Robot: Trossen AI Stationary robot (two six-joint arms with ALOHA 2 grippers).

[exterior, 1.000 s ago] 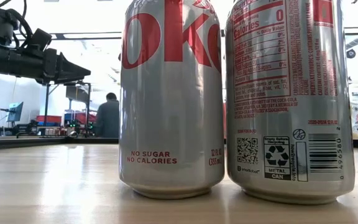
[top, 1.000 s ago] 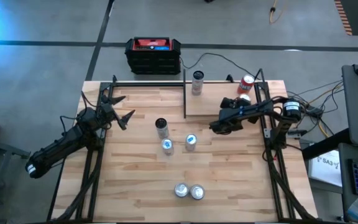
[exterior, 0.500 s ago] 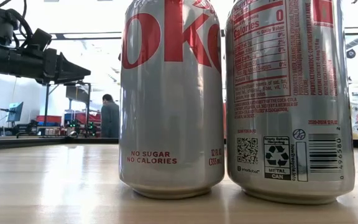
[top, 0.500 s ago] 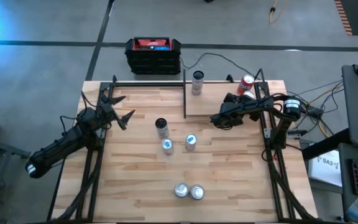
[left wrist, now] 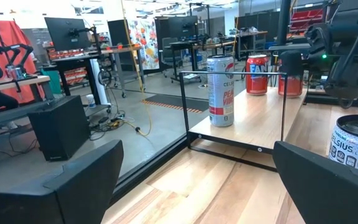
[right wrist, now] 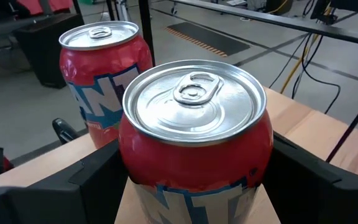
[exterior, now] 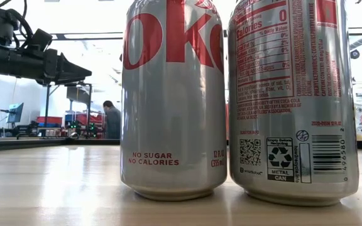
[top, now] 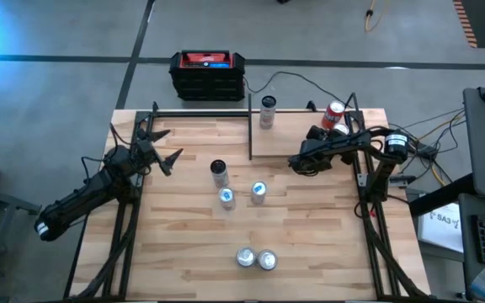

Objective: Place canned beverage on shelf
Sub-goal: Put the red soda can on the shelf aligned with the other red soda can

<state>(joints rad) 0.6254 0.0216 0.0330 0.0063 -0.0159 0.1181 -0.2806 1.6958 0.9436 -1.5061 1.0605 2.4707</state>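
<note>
The shelf (top: pixel 303 141), a small light board with black rods, sits at the table's far right. On it stand a silver can (top: pixel 267 111) and a red can (top: pixel 335 113) at the far right corner. My right gripper (right wrist: pixel 194 186) is over the shelf, shut on a second red can (right wrist: pixel 194 130) just in front of the first red can (right wrist: pixel 101 74). My left gripper (top: pixel 160 150) waits open at the table's left with nothing between its fingers (left wrist: pixel 73 186). My right gripper pinches the red can between its two fingers, one finger (right wrist: pixel 86 180) on each side of the can's wall (right wrist: pixel 129 162) below the top rim. The fingers reach in nearly level, slanting a little down. The can is upright; its bottom is out of view.
Three cans (top: pixel 218 172) (top: pixel 226 198) (top: pixel 258 193) stand mid-table and two silver cola cans (exterior: pixel 173 100) (exterior: pixel 294 100) stand together near the front edge. A black and red box (top: pixel 207 74) sits beyond the far edge. A person shows far off in the room (exterior: pixel 110 119).
My right arm has swung toward the table's far edge, carrying the red can deeper over the shelf and closer to the other red can. The can has stayed upright.
</note>
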